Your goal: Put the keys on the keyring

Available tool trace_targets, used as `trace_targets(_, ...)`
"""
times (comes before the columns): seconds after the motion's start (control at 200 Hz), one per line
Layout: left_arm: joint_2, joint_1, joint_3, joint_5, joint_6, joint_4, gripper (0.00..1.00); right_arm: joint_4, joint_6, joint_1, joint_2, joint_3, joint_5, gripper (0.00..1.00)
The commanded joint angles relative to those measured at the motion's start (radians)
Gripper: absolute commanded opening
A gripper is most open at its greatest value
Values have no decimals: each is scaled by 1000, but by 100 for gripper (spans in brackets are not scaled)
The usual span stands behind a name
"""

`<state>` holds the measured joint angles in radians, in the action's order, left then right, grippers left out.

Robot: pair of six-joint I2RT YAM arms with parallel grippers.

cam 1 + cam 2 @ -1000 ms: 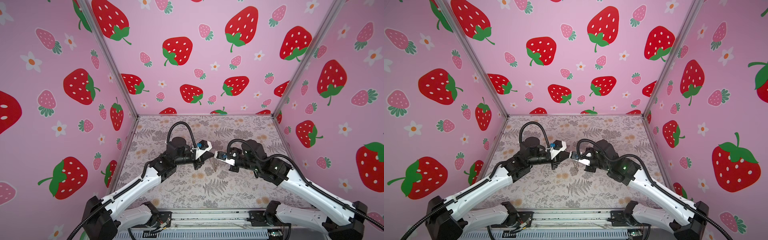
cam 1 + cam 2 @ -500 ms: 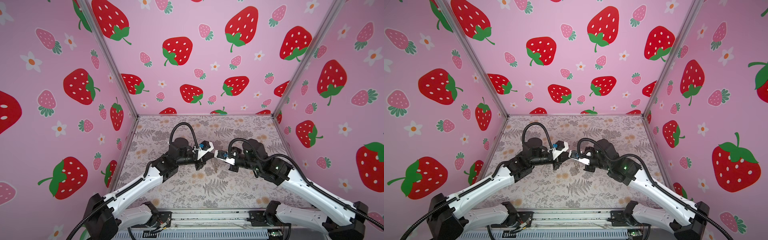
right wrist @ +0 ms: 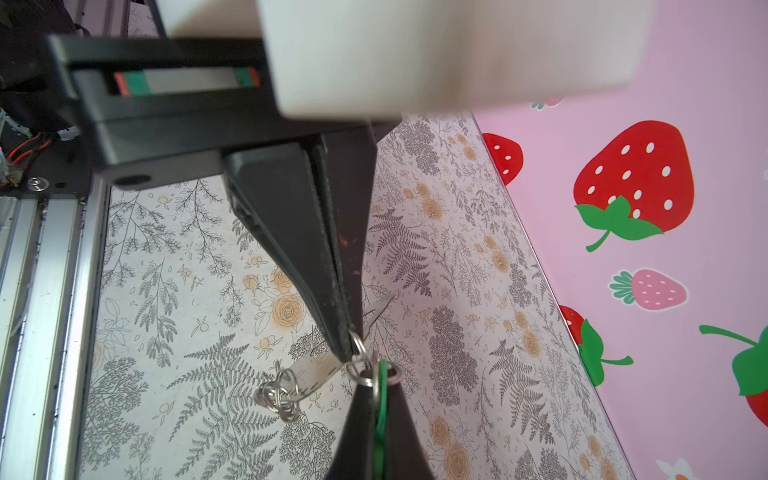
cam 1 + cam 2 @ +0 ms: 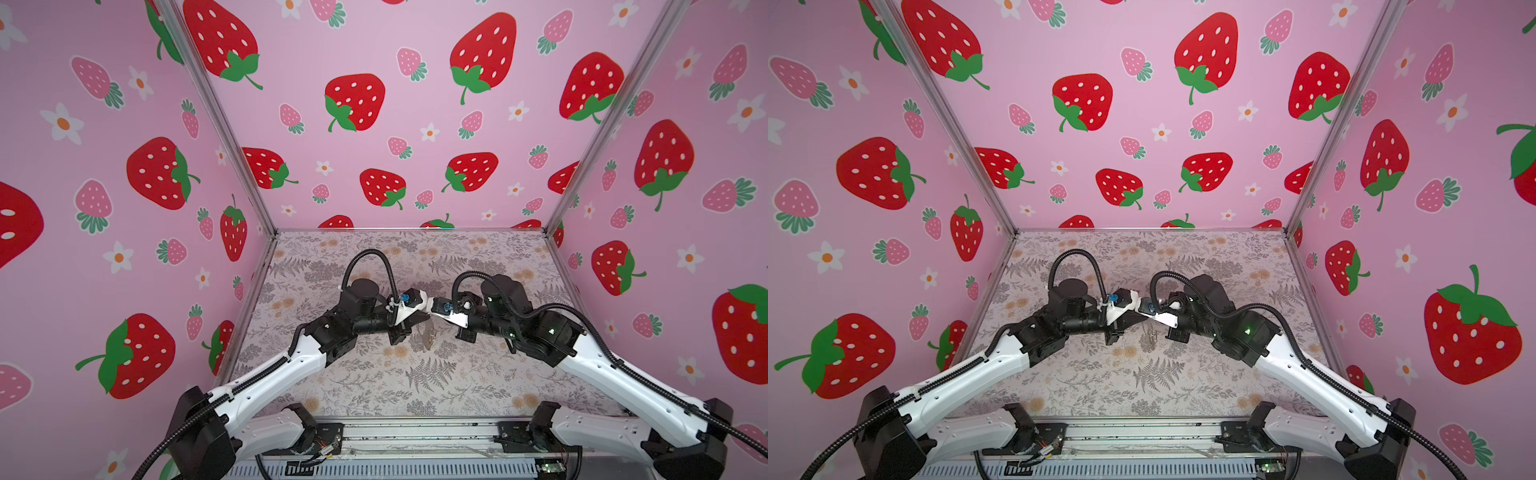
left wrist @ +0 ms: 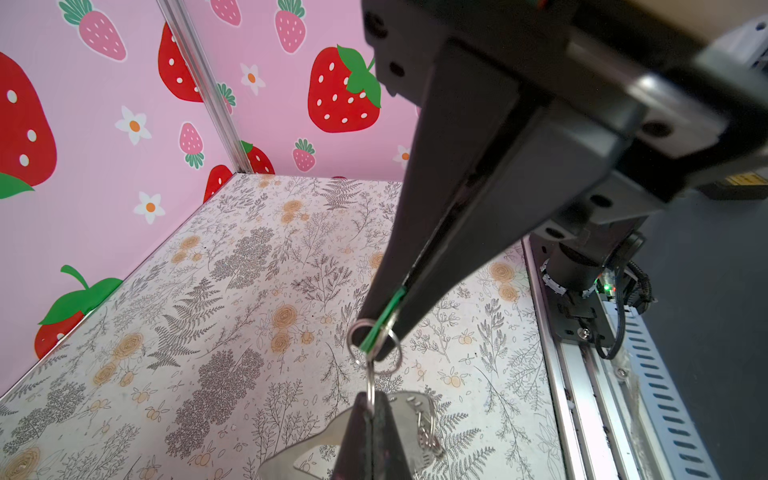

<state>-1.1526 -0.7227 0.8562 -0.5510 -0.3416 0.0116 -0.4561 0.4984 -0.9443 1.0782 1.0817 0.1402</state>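
We seem mid-threading. Our left hand (image 5: 376,351) is shut on a metal ring of the keyring; our right hand (image 3: 348,351), shut, pinches the thin green piece, tip to tip above the floral worktop (image 3: 187,291). Next likely needs fine ring alignment.

Bright, even light (wrist foregrounds blurred)
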Motion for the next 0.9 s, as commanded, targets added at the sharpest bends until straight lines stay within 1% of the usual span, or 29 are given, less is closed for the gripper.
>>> trace_targets(0.0, -2, -11, 25, -70, -40, -60, 0, 5, 22, 2, 19, 48, -24, 0)
trace_targets(0.105, -10, -10, 42, -52, -53, -103, 0, 8, 29, 1, 16, 49, -25, 0)
trace_targets(0.12, -11, -8, 41, -49, -52, -105, 4, 9, 29, 2, 15, 47, -27, 0)
trace_targets(0.13, -12, -5, 42, -45, -50, -105, 10, 10, 30, 2, 16, 47, -28, 0)
trace_targets(0.145, -12, -2, 40, -41, -44, -105, 17, 10, 32, 2, 17, 46, -29, 0)
trace_targets(0.185, -9, 12, 33, -34, -25, -95, 31, 10, 34, 4, 19, 41, -35, 0)
trace_targets(0.19, -8, 14, 31, -34, -21, -93, 34, 10, 34, 4, 20, 40, -35, 0)
trace_targets(0.205, -7, 21, 26, -32, -13, -88, 51, 10, 34, 3, 21, 38, -38, 0)
trace_targets(0.21, -6, 23, 25, -32, -9, -86, 53, 9, 36, 4, 22, 37, -39, 0)
trace_targets(0.22, -3, 29, 21, -31, -5, -83, 63, 9, 36, 3, 25, 35, -42, 0)
trace_targets(0.245, 5, 43, 12, -27, 9, -75, 84, 9, 38, 4, 29, 28, -48, 0)
trace_targets(0.26, 11, 51, 5, -24, 16, -69, 96, 6, 39, 3, 32, 24, -52, 0)
trace_targets(0.27, 15, 59, 1, -23, 21, -67, 100, 6, 39, 5, 34, 21, -55, 0)
trace_targets(0.345, 52, 109, -30, -1, 51, -54, 99, 13, 40, 11, 60, -9, -64, 0)
trace_targets(0.425, 102, 180, -65, 52, 96, -56, 99, 53, 31, 17, 100, -41, -45, 0)
trace_targets(0.515, 178, 263, -110, 143, 150, -60, 99, 120, 7, 19, 158, -58, -5, 0)
trace_targets(0.56, 221, 300, -132, 180, 178, -60, 99, 191, -5, 18, 195, -58, 31, 0)
trace_targets(0.595, 251, 323, -145, 227, 204, -57, 99, 234, -10, 19, 231, -49, 58, 0)
trace_targets(0.61, 257, 332, -147, 264, 229, -57, 99, 252, -14, 18, 245, -41, 69, 0)
trace_targets(0.71, 292, 374, -131, 441, 317, -97, 99, 323, -45, 16, 374, 54, 150, 0)
trace_targets(0.805, 290, 393, -95, 511, 330, -156, 99, 370, -32, 3, 462, 133, 171, 0)
trace_targets(0.895, 277, 394, -75, 578, 351, -184, 99, 425, -16, 4, 496, 159, 189, 0)
